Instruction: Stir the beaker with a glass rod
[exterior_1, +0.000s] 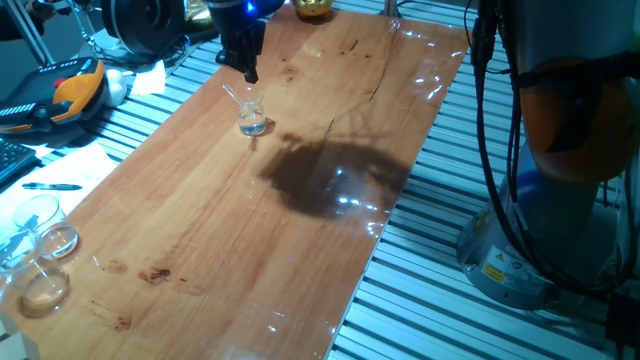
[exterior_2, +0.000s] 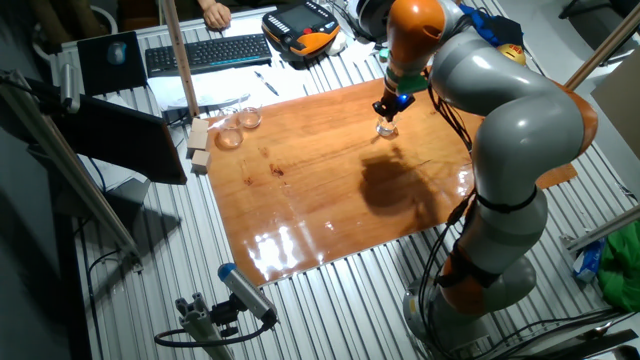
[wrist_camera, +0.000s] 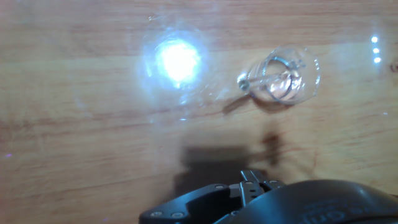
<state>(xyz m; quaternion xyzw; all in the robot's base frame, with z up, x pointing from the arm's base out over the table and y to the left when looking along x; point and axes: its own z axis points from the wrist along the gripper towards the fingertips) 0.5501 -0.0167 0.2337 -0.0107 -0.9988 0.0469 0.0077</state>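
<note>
- The beaker (exterior_1: 252, 119) stands upright on the wooden bench (exterior_1: 250, 230), near the far end and a little in from the long edge that faces the cluttered side.
- The glass rod (exterior_1: 232, 96) leans in the beaker, its upper end tilted out over the rim toward that same edge; in the hand view it shows as a short clear stick (wrist_camera: 264, 78) crossing the beaker's mouth (wrist_camera: 286, 78).
- The gripper (exterior_1: 248, 68) hangs just above and behind the beaker, apart from the glass as far as one can see. Its fingers are together.
- Bare wood lies all round the beaker, with a broad stretch running toward the near end of the bench and across to the opposite long edge.
- A group of larger glass dishes (exterior_1: 40, 250) sits at the near corner on the cluttered side, well apart from the beaker.
- The arm's dark shadow (exterior_1: 330, 175) falls on the middle of the bench.
</note>
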